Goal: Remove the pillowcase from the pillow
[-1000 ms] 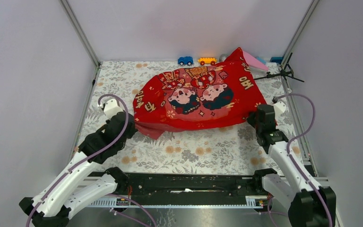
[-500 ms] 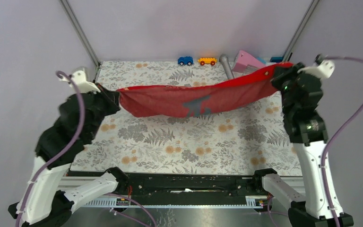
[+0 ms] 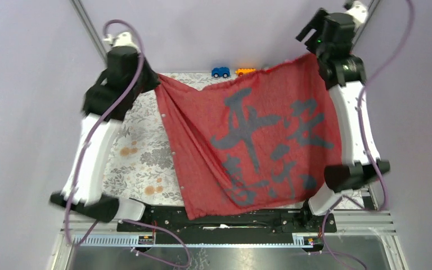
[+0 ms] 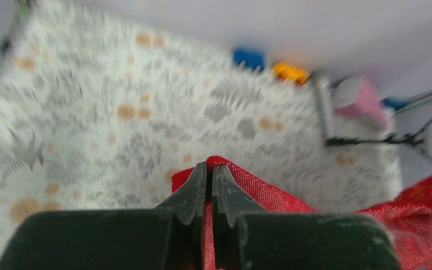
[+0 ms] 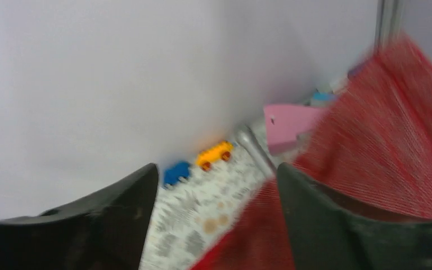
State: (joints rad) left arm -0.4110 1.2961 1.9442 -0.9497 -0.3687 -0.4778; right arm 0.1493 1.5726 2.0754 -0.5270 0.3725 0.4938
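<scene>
The pillowcase (image 3: 259,146) hangs spread like a curtain over the table, its dull red inside with grey characters facing the top camera. My left gripper (image 3: 153,84) is raised at the back left and is shut on the cloth's upper left corner. In the left wrist view the gripper (image 4: 210,169) pinches red fabric (image 4: 270,194) between its tips. My right gripper (image 3: 310,31) is high at the back right. Its jaws stand wide apart (image 5: 216,174), with blurred red cloth (image 5: 382,124) along the right finger and none between the tips. The pillow is out of view.
A blue toy car (image 3: 220,72) and an orange toy car (image 3: 245,71) sit at the back wall. A pink object (image 5: 289,121) and a grey cylinder (image 5: 253,149) lie in the back right corner. The floral tablecloth (image 3: 138,152) shows on the left.
Both arms have risen high and back, lifting the pillowcase from a low stretched band into a hanging sheet. The right gripper has opened; the left stays shut on the cloth.
</scene>
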